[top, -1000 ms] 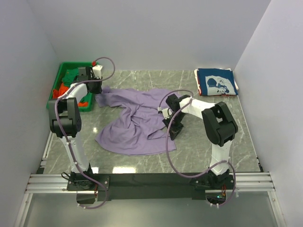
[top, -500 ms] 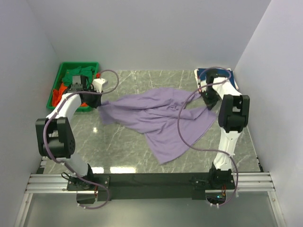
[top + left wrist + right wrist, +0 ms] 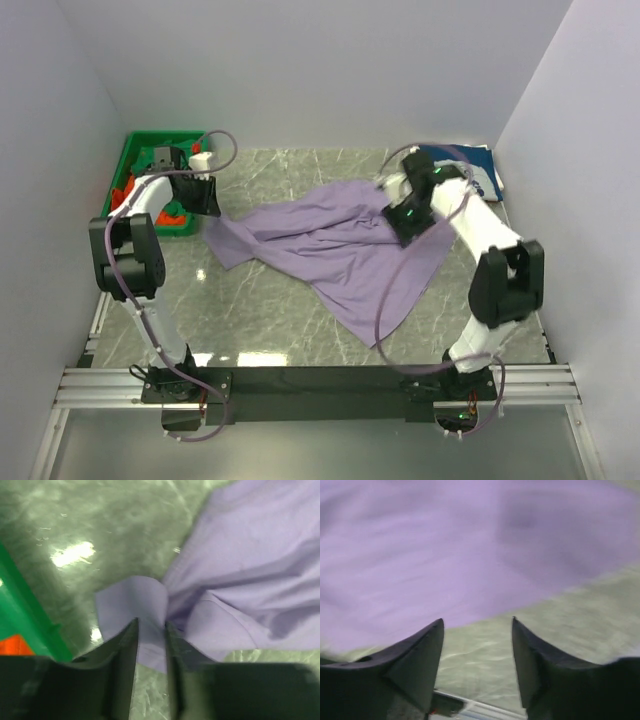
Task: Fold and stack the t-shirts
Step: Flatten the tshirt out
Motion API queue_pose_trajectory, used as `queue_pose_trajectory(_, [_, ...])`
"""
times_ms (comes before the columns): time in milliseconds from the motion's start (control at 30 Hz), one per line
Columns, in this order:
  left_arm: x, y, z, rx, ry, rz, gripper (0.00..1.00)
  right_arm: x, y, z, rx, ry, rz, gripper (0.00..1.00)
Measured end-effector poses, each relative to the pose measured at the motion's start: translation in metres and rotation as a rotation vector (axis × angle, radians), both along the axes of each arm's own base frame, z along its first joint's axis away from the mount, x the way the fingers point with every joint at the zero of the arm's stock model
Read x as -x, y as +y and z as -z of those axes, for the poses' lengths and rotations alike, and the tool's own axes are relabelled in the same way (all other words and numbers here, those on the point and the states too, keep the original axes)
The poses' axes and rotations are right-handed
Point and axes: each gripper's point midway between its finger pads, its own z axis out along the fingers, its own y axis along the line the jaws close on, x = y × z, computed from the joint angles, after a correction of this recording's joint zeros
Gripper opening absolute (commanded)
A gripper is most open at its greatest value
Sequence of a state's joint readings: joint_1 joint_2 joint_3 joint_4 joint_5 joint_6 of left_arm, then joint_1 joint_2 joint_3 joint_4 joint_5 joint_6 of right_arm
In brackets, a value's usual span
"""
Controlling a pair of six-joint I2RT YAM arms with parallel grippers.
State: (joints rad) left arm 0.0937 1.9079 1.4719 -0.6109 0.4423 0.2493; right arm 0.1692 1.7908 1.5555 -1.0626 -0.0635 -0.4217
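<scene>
A lavender-purple t-shirt (image 3: 330, 250) lies spread and wrinkled across the middle of the table. My left gripper (image 3: 207, 203) is at its left corner, beside the bin. In the left wrist view the left gripper (image 3: 151, 622) has its jaws slightly parted, with a fold of the purple cloth (image 3: 250, 555) loose between the fingers. My right gripper (image 3: 405, 218) hovers over the shirt's right part. The right wrist view shows the right gripper (image 3: 477, 621) open and empty above bare table, the purple cloth (image 3: 470, 545) just beyond its tips. A folded navy t-shirt (image 3: 482, 165) lies back right, partly behind the right arm.
A green plastic bin (image 3: 135, 150) stands at the back left, holding green cloth (image 3: 150, 160) and orange-red cloth (image 3: 125, 190). Its wall (image 3: 20, 605) is close to the left gripper's left side. White walls enclose the table on three sides.
The crumpled purple shirt was pulled out wide across the table. Both grippers, shut on it before, have opened. The right gripper has moved left from the back right corner.
</scene>
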Motion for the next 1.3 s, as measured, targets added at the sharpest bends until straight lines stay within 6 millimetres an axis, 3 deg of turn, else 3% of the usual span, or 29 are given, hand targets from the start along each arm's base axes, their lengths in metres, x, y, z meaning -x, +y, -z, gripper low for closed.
queue_pose_trajectory(133, [-0.003, 0.014, -0.001, 0.034, 0.005, -0.030, 0.45, 0.084, 0.084, 0.010, -0.122, 0.115, -0.265, 0.59])
queue_pose_trajectory(200, [-0.002, 0.021, -0.007, 0.027, -0.015, -0.022, 0.46, 0.121, 0.109, 0.029, -0.147, 0.217, -0.353, 0.63])
queue_pose_trajectory(300, [0.009, 0.019, -0.017, 0.018, -0.041, 0.031, 0.45, 0.162, 0.121, 0.062, -0.127, 0.377, -0.403, 0.69])
queue_pose_trajectory(467, [0.043, 0.004, -0.012, -0.001, -0.046, 0.155, 0.44, 0.183, 0.130, 0.089, -0.091, 0.480, -0.414, 0.66])
queue_pose_trajectory(567, [0.069, -0.002, 0.006, -0.014, -0.007, 0.213, 0.40, 0.184, 0.134, 0.098, -0.077, 0.481, -0.415, 0.47])
queue_pose_trajectory(667, [0.089, -0.005, 0.028, -0.028, 0.040, 0.254, 0.34, 0.185, 0.126, 0.107, -0.036, 0.484, -0.402, 0.22])
queue_pose_trajectory(700, [0.093, -0.006, 0.033, -0.033, 0.049, 0.262, 0.32, 0.186, 0.120, 0.109, -0.020, 0.489, -0.391, 0.05])
queue_pose_trajectory(733, [0.097, -0.006, 0.037, -0.042, 0.056, 0.273, 0.29, 0.187, 0.116, 0.110, -0.011, 0.495, -0.384, 0.01])
queue_pose_trajectory(833, [0.105, -0.011, 0.045, -0.069, 0.065, 0.315, 0.23, 0.187, 0.092, 0.111, 0.016, 0.517, -0.331, 0.00])
queue_pose_trajectory(933, [0.115, -0.016, 0.051, -0.101, 0.068, 0.366, 0.21, 0.177, 0.052, 0.111, 0.049, 0.523, -0.247, 0.00])
queue_pose_trajectory(1100, [0.138, -0.022, 0.062, -0.136, 0.094, 0.455, 0.36, 0.164, -0.009, 0.110, 0.149, 0.501, -0.176, 0.00])
queue_pose_trajectory(1300, [0.146, -0.030, 0.051, -0.127, 0.057, 0.538, 0.48, 0.156, -0.026, 0.110, 0.212, 0.476, -0.201, 0.00])
